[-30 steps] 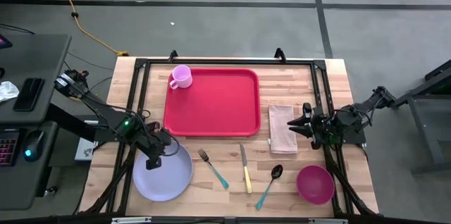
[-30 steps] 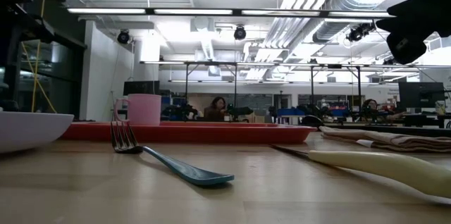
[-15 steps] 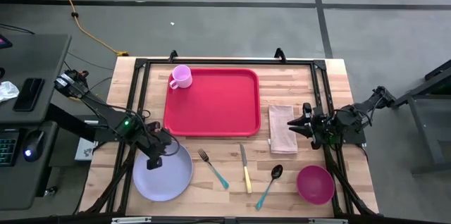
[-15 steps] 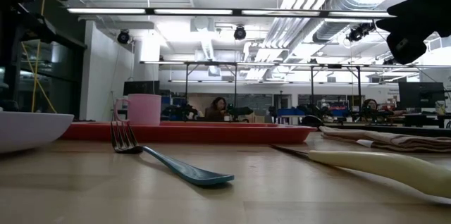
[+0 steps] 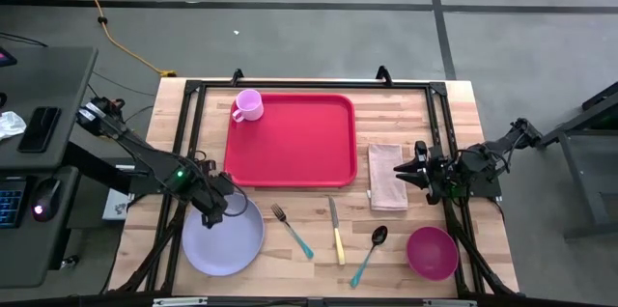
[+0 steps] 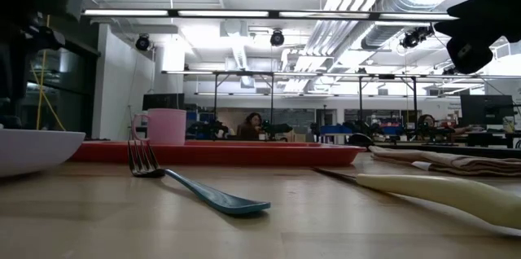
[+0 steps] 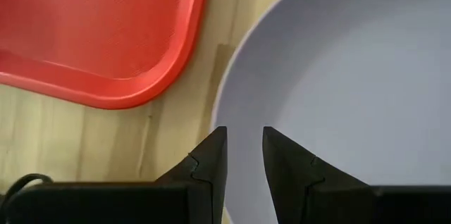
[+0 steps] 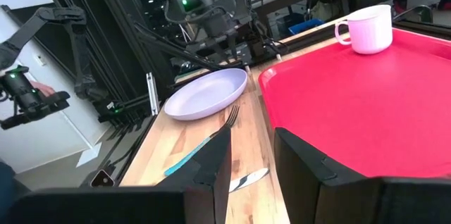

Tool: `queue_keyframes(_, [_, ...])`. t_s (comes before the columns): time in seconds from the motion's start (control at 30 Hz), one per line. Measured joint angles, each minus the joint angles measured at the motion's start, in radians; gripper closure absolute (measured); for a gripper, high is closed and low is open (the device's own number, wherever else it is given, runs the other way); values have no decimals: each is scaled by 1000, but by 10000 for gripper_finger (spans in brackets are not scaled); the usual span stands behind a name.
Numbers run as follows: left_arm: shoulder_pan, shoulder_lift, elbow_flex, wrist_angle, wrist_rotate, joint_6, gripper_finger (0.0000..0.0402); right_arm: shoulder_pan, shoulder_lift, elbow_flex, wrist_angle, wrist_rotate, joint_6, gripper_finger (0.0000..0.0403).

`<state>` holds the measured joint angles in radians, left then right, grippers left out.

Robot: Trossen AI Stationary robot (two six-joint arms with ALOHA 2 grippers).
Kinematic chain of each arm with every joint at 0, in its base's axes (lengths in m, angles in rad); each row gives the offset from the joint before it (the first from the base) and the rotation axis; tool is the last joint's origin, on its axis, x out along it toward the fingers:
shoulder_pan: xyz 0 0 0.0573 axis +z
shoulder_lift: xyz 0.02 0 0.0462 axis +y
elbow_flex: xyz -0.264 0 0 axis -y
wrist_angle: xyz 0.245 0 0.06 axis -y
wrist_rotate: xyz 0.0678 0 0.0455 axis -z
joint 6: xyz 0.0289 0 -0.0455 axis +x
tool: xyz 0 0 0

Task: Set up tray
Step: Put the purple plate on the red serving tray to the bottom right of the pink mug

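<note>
The red tray (image 5: 290,143) lies at the table's far middle, with a pink cup (image 5: 248,105) standing in its far left corner. A lavender plate (image 5: 232,244) rests on the wood near the front left. My left gripper (image 5: 214,216) points steeply down over the plate's far left rim (image 7: 224,104), open by a narrow gap (image 7: 244,134), with one fingertip above the rim and the other above the plate's inside. My right gripper (image 5: 398,173) waits level and open (image 8: 251,136) over a folded beige napkin (image 5: 387,186) at the right. My left gripper stands right at the plate's far left rim (image 7: 220,122), coming from above. I cannot tell whether its fingertips touch it.
A teal-handled fork (image 5: 292,231), a cream-handled knife (image 5: 336,232) and a teal-handled spoon (image 5: 370,254) lie in a row near the front edge. A magenta bowl (image 5: 432,253) stands at the front right. A black frame borders the table's far side.
My left gripper has tipped to point more steeply down over the plate's rim. The plate, the tray and my right arm have kept still.
</note>
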<state>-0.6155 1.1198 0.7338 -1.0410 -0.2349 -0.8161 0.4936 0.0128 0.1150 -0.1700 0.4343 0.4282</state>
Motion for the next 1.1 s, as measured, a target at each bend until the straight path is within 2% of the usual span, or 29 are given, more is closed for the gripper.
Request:
queue_keyframes(0.27, [0,5,-104,49,19,-31,279,0,0,0,6,0,1,316])
queue_keyframes(0.57, [0,5,-130,50,19,-57,279,0,0,0,18,0,1,315])
queue_keyframes(1.1, [1,3,-205,130,90,-61,280,0,0,0,18,0,1,315])
